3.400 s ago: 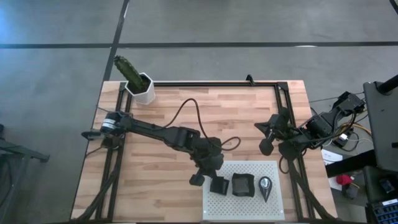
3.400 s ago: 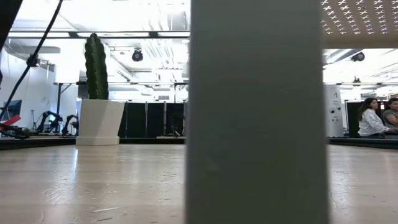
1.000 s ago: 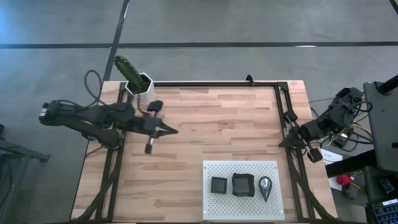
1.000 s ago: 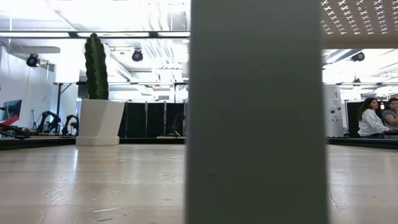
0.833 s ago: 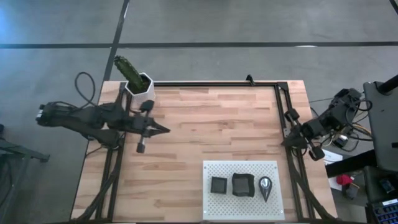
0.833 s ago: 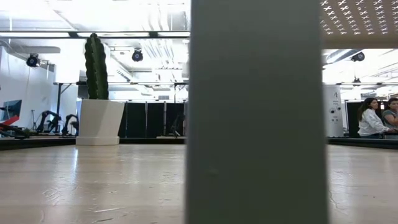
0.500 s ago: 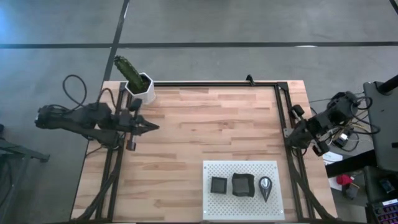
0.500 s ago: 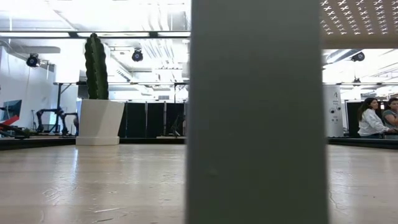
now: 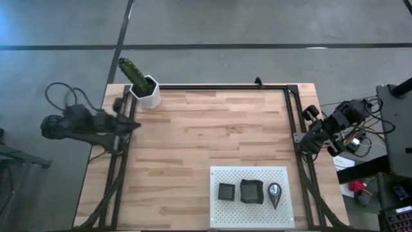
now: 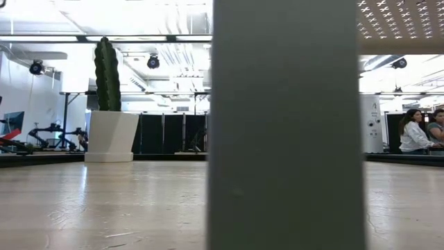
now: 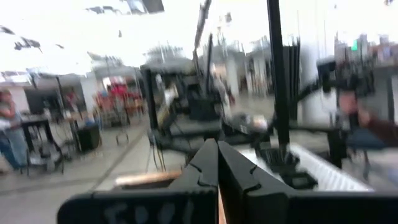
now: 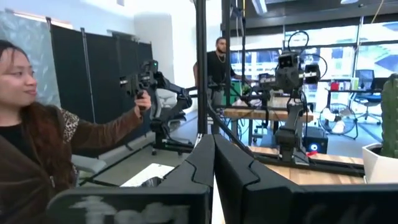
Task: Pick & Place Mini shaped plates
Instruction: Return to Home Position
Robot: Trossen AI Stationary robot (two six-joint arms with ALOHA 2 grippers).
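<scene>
High view: left gripper [image 9: 129, 124] sits at the left edge of the table [image 9: 219, 129], just below the cactus pot [image 9: 149, 91] in the frame. Right gripper [image 9: 305, 138] sits at the right edge, over the side rail. Neither touches a plate.

The mini shaped plates are on the white perforated board [image 9: 222, 174], lower right of centre, in one row and apart from each other: square plate [image 9: 226, 191], wavy-edged plate [image 9: 251, 191], teardrop plate [image 9: 275, 194]. The teardrop's long axis runs up-down in the frame, tip toward the bottom edge. From above you can't tell how many are stacked in each spot.

The board lies down-left of the right gripper and well apart, down-right, from the left one. The right arm is nearer.

Low view: a grey upright [image 10: 284, 125] blocks the middle. No arm or plate shows.

Left wrist view: fingers [image 11: 200, 169] pressed together, nothing between them.

Right wrist view: fingers [image 12: 199, 160] clenched too, empty. A person [image 12: 37, 155] is in the room beyond.

My read: placing looks done, so you only have homing left.
</scene>
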